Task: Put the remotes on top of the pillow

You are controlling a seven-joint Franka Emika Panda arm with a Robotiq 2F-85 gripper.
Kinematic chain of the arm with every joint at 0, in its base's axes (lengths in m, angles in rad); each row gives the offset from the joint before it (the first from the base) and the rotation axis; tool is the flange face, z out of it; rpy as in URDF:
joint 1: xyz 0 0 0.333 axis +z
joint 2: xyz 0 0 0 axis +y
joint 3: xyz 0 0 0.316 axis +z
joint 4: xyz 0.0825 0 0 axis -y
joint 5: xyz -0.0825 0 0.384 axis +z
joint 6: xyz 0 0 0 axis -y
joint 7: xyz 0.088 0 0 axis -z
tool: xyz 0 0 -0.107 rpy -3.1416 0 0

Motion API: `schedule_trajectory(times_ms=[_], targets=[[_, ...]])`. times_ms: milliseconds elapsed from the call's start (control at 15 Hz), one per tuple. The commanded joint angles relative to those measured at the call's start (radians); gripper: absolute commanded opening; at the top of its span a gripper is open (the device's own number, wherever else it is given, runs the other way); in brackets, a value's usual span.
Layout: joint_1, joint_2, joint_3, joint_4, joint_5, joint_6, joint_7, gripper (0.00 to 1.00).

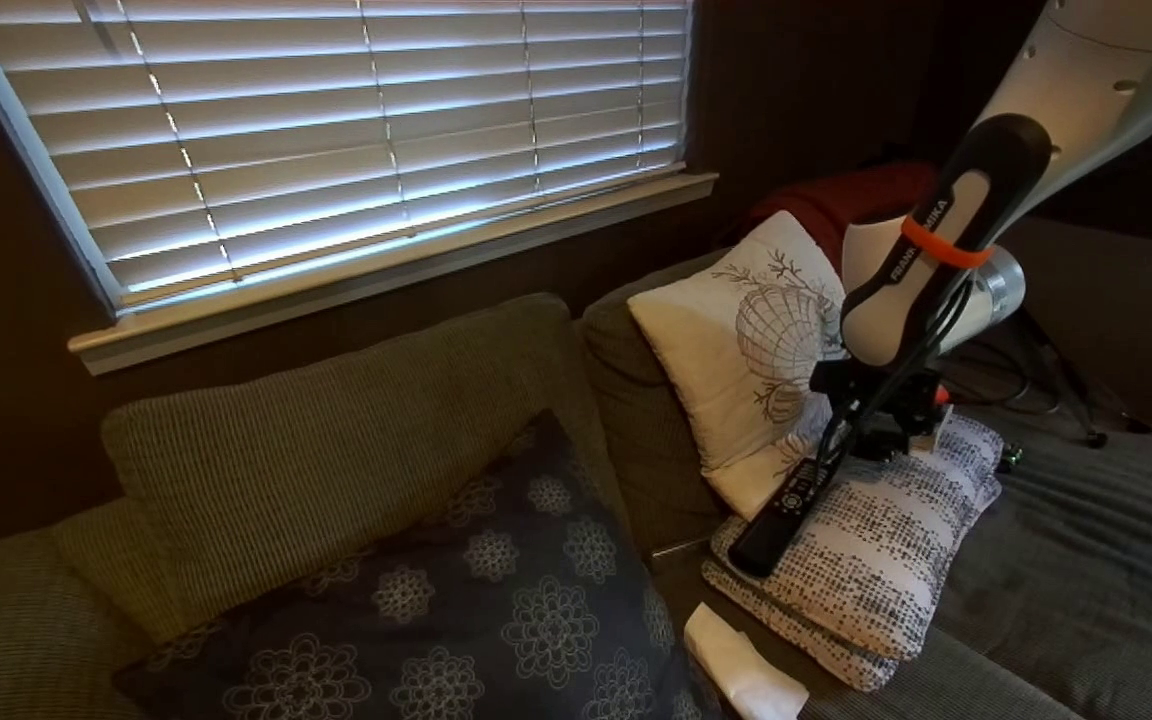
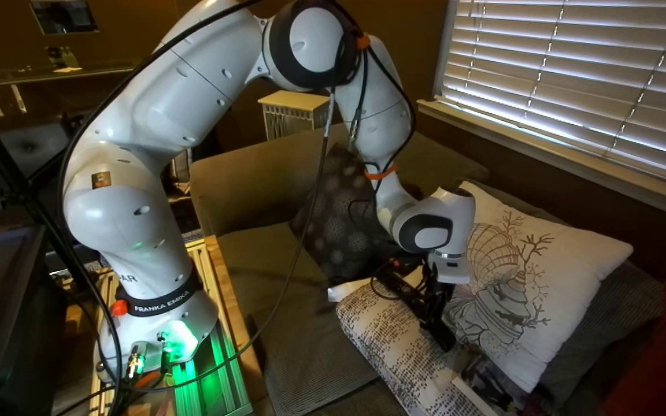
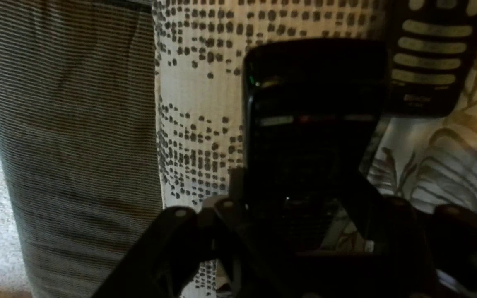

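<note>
Remote (image 3: 317, 95) in its grasp, the gripper (image 3: 300, 186) is over the pillow (image 3: 197, 91), closed on the long sides; whether the remote touches the top I cannot tell. Its far end seems tipped up, so the set-down likely wants levelling, then a slow lowering until the soft top takes the weight, with no push, before letting go. The other remote (image 3: 429, 66) lies on the pillow beside the white pillow (image 2: 564, 271); the two remotes overlap in the wrist view, so a shift toward the seat (image 3: 77, 103) should help. Bare top runs that way, but stop short of the edge. Back out upward, since the white pillow leans close by.
</note>
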Motion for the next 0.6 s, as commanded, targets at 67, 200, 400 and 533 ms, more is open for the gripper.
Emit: schedule_trajectory(times_ms=[67, 200, 400, 533], targets=[[-0.018, 0.035, 0.005, 0.074, 0.014, -0.110, 0.036, 0.35], [-0.024, 0.045, 0.006, 0.090, 0.010, -0.122, 0.042, 0.35], [-0.032, 0.053, 0.010, 0.107, 0.008, -0.139, 0.046, 0.85], [-0.036, 0.050, 0.013, 0.106, 0.011, -0.136, 0.049, 0.92]])
